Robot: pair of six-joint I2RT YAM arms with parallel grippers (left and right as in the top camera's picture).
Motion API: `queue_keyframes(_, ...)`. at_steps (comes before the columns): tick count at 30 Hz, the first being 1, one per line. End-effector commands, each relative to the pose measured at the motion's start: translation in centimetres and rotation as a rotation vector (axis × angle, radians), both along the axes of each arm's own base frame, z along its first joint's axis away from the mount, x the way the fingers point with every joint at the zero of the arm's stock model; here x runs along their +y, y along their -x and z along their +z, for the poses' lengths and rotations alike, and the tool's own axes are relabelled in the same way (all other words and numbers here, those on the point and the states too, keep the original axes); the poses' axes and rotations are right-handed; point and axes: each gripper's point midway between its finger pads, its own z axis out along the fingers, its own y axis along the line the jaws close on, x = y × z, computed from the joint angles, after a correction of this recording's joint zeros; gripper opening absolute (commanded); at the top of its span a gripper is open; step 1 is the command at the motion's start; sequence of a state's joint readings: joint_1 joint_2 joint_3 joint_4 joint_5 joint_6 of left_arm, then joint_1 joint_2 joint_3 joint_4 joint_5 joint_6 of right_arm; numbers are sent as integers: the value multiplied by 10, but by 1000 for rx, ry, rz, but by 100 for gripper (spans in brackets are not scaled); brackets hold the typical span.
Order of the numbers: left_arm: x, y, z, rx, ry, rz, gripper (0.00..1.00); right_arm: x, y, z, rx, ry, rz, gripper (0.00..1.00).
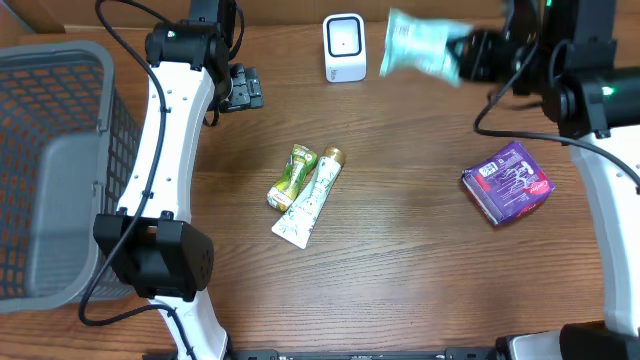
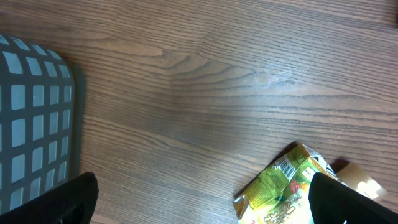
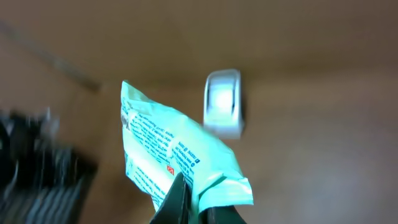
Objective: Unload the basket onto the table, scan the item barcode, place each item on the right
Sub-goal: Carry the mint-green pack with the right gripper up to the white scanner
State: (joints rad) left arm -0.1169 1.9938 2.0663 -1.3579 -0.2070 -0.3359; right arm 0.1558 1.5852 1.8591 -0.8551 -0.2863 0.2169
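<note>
The item is a mint-green packet point(image 1: 420, 45) with blue print, held in the air just right of the white barcode scanner point(image 1: 344, 47) at the table's far edge. My right gripper point(image 1: 465, 55) is shut on the packet's right end. In the right wrist view the fingers pinch the packet point(image 3: 174, 149) at its lower corner, right gripper point(image 3: 199, 202), with the scanner point(image 3: 222, 102) blurred behind it. My left gripper point(image 1: 245, 88) hangs open at the far left with nothing between its fingers; left gripper point(image 2: 202, 208).
A green snack packet point(image 1: 292, 178) and a white tube point(image 1: 312, 200) lie together mid-table; the green packet point(image 2: 280, 186) also shows by the left gripper's right finger. A purple box point(image 1: 508, 182) sits on the right. A grey basket point(image 1: 50, 170) stands at the left edge.
</note>
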Motion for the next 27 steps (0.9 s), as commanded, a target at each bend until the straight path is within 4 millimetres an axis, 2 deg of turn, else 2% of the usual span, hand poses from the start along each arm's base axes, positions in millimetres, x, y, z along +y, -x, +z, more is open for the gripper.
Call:
queue_keyframes(1, 1, -1, 13, -35, -7, -5, 100, -17, -14, 50, -215, 206, -203, 3)
queue_keyframes(3, 1, -1, 13, -35, -7, -5, 100, -11, -22, 58, -289, 316, -235, 4)
queue_keyframes(4, 1, -1, 13, -36, -7, -5, 99, 0, -33, 56, -340, 431, -251, 4)
queue_keyframes(7, 1, -1, 13, -35, -7, -5, 99, 12, -58, 40, -380, 632, -294, 4)
queue_keyframes(12, 1, -1, 13, -35, -7, -5, 100, 30, -108, -14, -377, 945, -346, 4)
queue_keyframes(16, 1, -1, 13, -35, -7, -5, 100, 59, -135, -68, -374, 1194, -185, 4)
queue_keyframes(18, 1, -1, 13, -35, -7, -5, 100, 73, -145, -88, -387, 1296, -114, 4)
queue_keyframes(27, 1, -1, 13, -35, -7, -5, 100, 108, -175, -135, -494, 1460, -2, 4)
